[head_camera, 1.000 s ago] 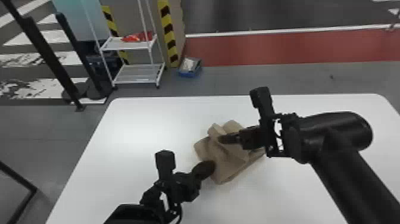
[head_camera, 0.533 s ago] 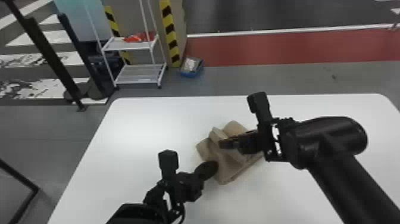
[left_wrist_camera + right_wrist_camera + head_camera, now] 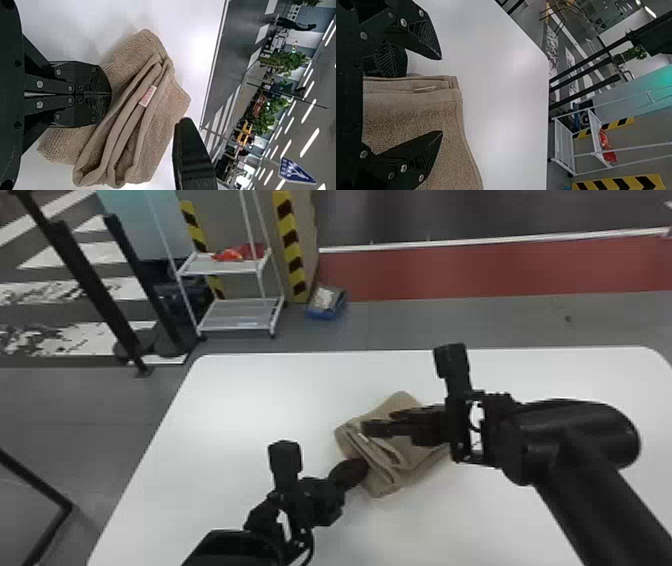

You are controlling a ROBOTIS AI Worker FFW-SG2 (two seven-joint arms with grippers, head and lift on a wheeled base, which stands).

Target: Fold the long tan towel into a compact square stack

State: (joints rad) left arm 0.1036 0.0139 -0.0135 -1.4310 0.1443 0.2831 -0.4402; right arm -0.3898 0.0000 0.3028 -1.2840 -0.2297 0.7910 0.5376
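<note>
Head view: your tan terry towel is folded into a layered bundle, lying at an angle on the white rounded-corner table. Its stacked edges face your left gripper, black and flat-fingered. That one sits at the towel's near-left side, its tips overlapping the cloth in view

Your black right gripper comes in from the right, over the top of the bundle, near the left one. You've got little gap between the two, so the tight spot is right at the folded edges. More room outward: white tabletop stretches from the towel to the far edge and to the left edge, both well apart from the cloth

Left wrist view: you have the left gripper with fingers together, nothing visible between them, towel behind the tips. The folds beside it are loose loops with gaps between layers, small white label on one hem

Right wrist view: your right gripper has its fingers spread, one over the towel, the other past the folded edge. Can't tell you if either touches cloth

Beyond the table's far edge you see a white metal rack and black posts on the floor
</note>
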